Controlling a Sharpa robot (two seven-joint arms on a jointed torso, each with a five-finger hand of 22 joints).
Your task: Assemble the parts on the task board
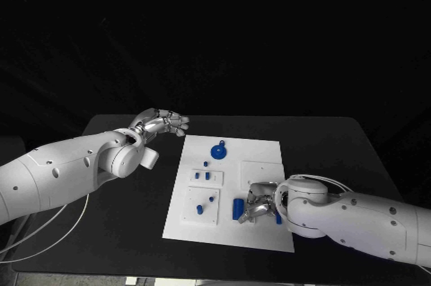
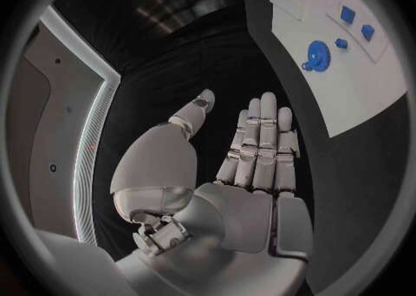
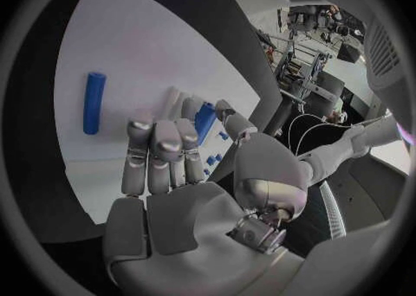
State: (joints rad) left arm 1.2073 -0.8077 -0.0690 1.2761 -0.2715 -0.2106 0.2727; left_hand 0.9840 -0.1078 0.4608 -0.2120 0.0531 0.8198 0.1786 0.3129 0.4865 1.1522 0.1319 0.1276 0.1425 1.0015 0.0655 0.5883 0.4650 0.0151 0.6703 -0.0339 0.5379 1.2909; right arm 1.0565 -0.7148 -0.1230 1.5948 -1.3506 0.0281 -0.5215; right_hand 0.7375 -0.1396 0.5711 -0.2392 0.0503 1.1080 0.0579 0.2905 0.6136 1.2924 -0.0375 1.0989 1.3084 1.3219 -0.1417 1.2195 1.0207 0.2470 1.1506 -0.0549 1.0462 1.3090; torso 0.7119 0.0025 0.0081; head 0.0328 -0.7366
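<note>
right hand sits low over the near right part of the white rectangular task board, fingers curled down; a blue part shows at its fingertips in the right wrist view, but whether it is gripped cannot be told. just beside the hand, toward the board's middle, lies a blue cylindrical peg, long axis running near edge to far edge. left hand hangs open and holds nothing, off the board's far left corner, well apart from the peg. a blue gear-like disc sits near the far edge. judgement: the right hand is nearer the peg.
</note>
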